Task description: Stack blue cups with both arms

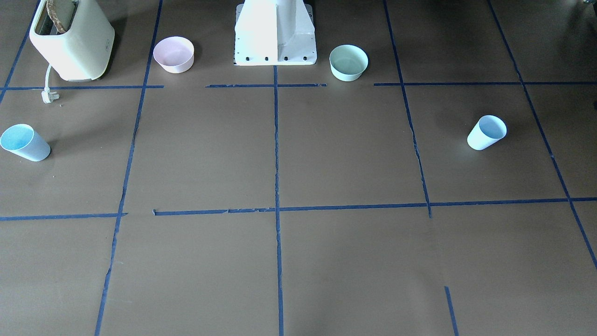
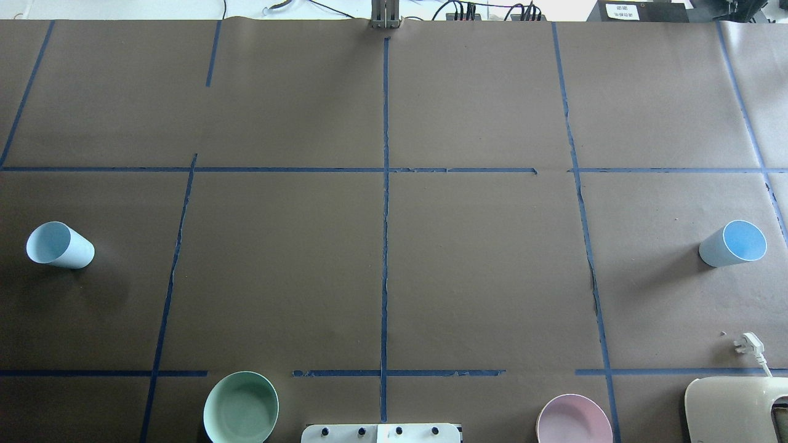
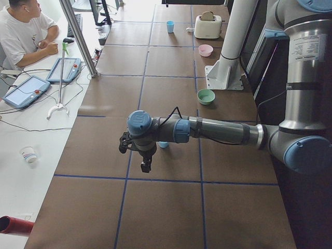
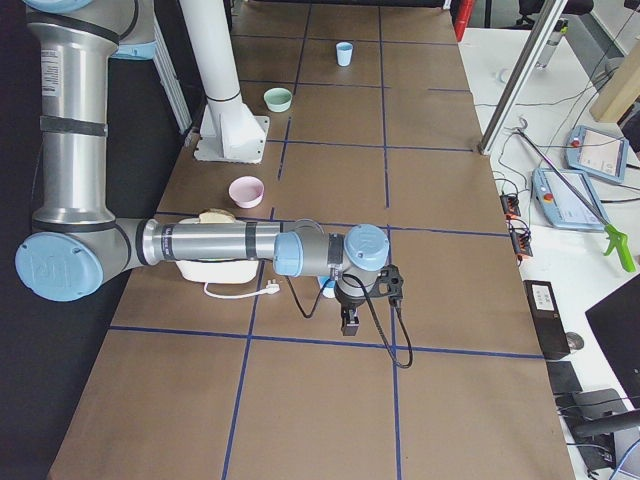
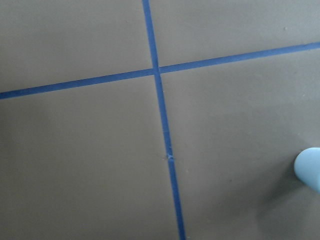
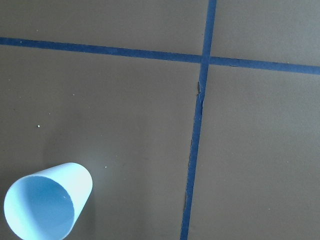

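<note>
Two pale blue cups stand upright, far apart on the brown table. One cup (image 2: 60, 245) is on my left side; it also shows in the front view (image 1: 486, 132) and at the left wrist view's edge (image 5: 310, 167). The other cup (image 2: 732, 243) is on my right side, also in the front view (image 1: 24, 142) and the right wrist view (image 6: 47, 207). My left gripper (image 3: 146, 168) hangs above the table near the left cup. My right gripper (image 4: 350, 325) hangs near the right cup. Neither touches a cup, and both are open.
A pink bowl (image 1: 173, 54) and a mint-green bowl (image 1: 348, 62) flank the white base pedestal (image 1: 275, 32). A cream toaster (image 1: 72, 39) with a loose plug (image 1: 48, 95) stands on my right side. A person (image 3: 23, 33) sits beyond the table.
</note>
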You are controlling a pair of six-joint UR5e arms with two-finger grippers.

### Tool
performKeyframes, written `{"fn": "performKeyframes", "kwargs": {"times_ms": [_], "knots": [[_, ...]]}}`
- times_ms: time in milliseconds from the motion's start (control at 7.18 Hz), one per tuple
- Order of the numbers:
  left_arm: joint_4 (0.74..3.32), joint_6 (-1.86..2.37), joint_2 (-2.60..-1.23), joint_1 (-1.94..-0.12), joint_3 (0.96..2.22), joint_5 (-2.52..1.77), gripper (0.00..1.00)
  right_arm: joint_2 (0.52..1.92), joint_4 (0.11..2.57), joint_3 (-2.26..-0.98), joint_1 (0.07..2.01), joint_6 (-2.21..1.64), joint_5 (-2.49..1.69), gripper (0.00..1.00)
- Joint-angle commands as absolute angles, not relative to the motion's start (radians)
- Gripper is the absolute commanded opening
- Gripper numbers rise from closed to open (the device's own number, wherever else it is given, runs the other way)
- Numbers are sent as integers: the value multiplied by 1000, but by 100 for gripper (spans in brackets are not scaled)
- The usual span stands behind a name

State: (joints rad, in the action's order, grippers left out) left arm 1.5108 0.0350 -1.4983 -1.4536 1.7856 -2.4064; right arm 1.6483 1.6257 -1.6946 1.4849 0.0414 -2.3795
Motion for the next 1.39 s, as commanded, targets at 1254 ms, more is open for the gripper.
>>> {"fn": "performKeyframes", "kwargs": {"times_ms": [1254], "knots": [[1881, 623, -1480, -1032, 1737, -2275, 100, 1649, 1578, -1657, 1479, 40, -2405, 100]]}}
